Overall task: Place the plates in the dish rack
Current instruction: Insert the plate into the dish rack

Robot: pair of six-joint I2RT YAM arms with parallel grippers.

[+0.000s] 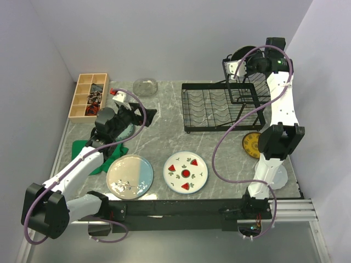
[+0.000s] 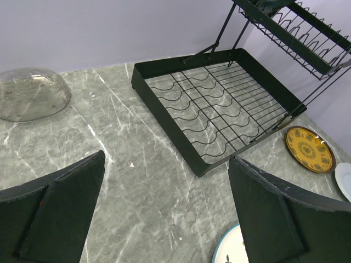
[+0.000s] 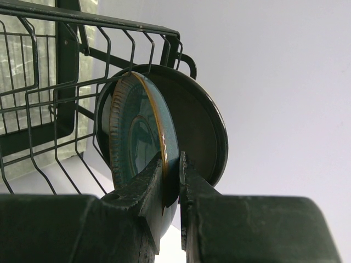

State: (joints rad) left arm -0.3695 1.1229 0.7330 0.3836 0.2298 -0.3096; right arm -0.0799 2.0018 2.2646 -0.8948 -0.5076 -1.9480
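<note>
My right gripper (image 3: pixel 178 170) is shut on the lower rim of a slate-blue plate (image 3: pixel 137 137). That plate stands on edge among the wires of the dish rack's raised upper basket (image 3: pixel 49 82), right beside an upright black plate (image 3: pixel 205 131). From above, the right gripper (image 1: pixel 241 67) reaches into that basket, behind the rack's lower tray (image 1: pixel 216 107). My left gripper (image 2: pixel 167 203) hangs open over bare table, left of the lower tray (image 2: pixel 219 104). Flat on the table lie a cream-and-blue plate (image 1: pixel 130 175), a watermelon plate (image 1: pixel 186 171), a yellow patterned plate (image 1: pixel 252 144) and a clear glass plate (image 1: pixel 146 86).
A wooden compartment box (image 1: pixel 90 96) stands at the far left. A green cloth (image 1: pixel 119 149) lies under the left arm. A pale white plate (image 1: pixel 281 176) sits by the right arm's base. Walls close in at the back and on both sides.
</note>
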